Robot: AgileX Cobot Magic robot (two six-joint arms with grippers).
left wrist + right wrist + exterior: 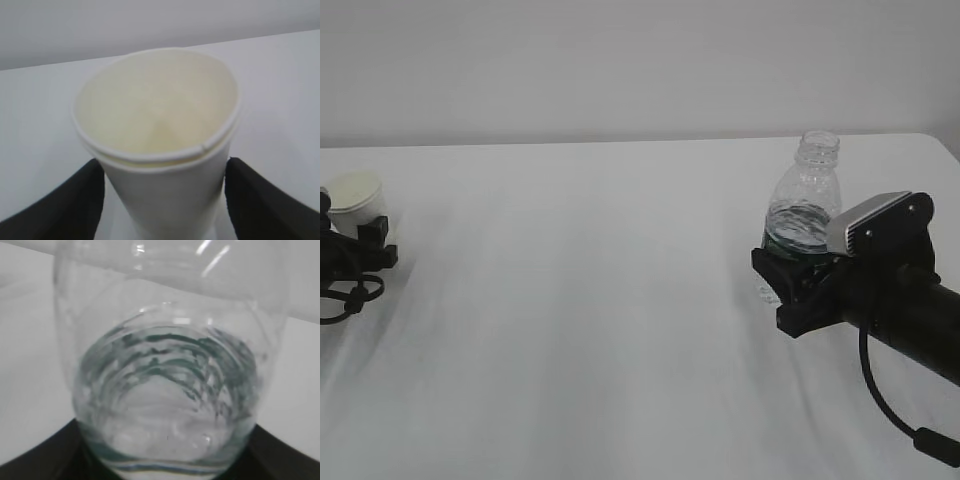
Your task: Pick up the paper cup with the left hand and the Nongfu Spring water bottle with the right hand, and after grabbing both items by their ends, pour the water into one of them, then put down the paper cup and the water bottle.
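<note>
R claw (790, 285) nearest, jaws clamped on bottle (804, 200) low down; bottle upright, capless, water (170, 390) inside, R side of surface (600, 300). L claw (360, 245) grips cup (358, 203), far L edge.

1 paper cup (357, 197), 1 water bottle (807, 205), 2 robot hands – left hand (355, 252) & right hand (798, 288), 1 table (590, 300).

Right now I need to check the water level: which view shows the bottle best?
The exterior view: the Nongfu Spring water bottle shows from neck to lower body, upright in the right end effector. The right wrist view fills with its body only; the left wrist view lacks it.
</note>
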